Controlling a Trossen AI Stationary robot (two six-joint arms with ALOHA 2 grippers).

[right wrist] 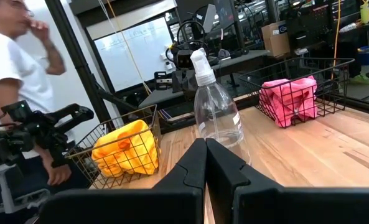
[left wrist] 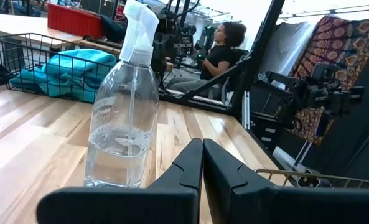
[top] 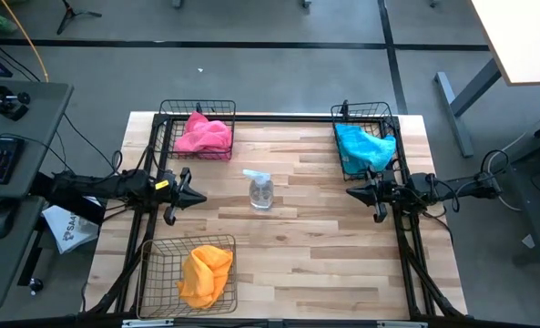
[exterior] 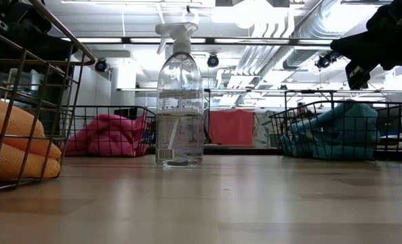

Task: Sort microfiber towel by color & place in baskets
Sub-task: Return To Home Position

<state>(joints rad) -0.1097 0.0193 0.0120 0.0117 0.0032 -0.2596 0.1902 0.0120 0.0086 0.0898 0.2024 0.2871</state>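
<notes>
A pink towel lies in the far-left basket, a teal-blue towel fills the far-right basket and spills over its wall, and an orange towel sits in the near-left basket. My left gripper hovers shut at the table's left side, pointing toward the middle. My right gripper hovers shut at the right side, just near of the teal basket. Neither touches a towel.
A clear spray bottle stands upright at the table's middle, between the two grippers. Black frame rails run along the table's left and right sides. A person sits beyond the table in the wrist views. A keyboard and mouse lie left of the table.
</notes>
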